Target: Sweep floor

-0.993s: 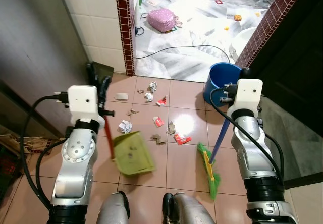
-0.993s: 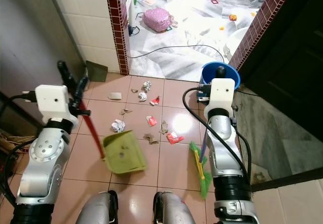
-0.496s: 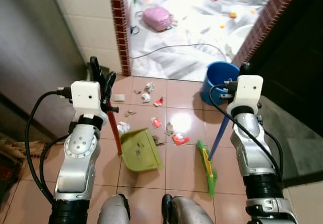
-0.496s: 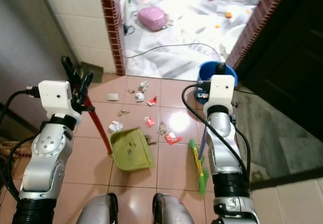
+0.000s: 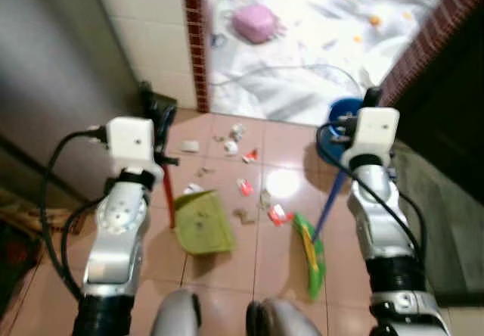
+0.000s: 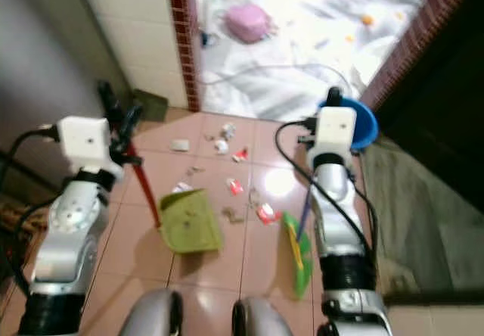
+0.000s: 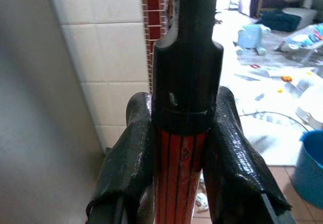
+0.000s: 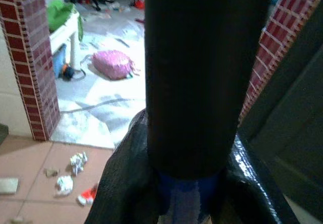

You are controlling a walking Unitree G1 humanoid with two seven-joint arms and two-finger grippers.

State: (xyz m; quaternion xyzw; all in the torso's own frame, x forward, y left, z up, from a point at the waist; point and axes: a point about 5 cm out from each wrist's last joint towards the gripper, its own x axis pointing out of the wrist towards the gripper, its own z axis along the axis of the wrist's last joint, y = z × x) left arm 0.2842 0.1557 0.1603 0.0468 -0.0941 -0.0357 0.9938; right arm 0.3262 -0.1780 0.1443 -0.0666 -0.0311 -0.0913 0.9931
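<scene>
My left gripper (image 5: 156, 116) is shut on the red handle (image 7: 177, 173) of a green dustpan (image 5: 203, 222) that rests on the pink tiled floor in front of my feet. My right gripper (image 5: 368, 101) is shut on the blue handle (image 5: 327, 207) of a green broom (image 5: 311, 251), whose head lies on the tiles to the right of the pan. Crumpled paper and scraps (image 5: 249, 188) are scattered between and beyond the pan and broom. The eye views are blurred.
A blue bucket (image 5: 342, 116) stands by my right arm at a brick doorway (image 5: 198, 41). Beyond it lies a bright marble floor with a pink bag (image 5: 255, 23), a cable and small litter. A tiled wall is at my left, a dark door (image 5: 446, 124) at my right.
The camera has shifted and blurred. The dustpan sits a little further left and forward than a second ago. Both grippers keep hold of their handles.
</scene>
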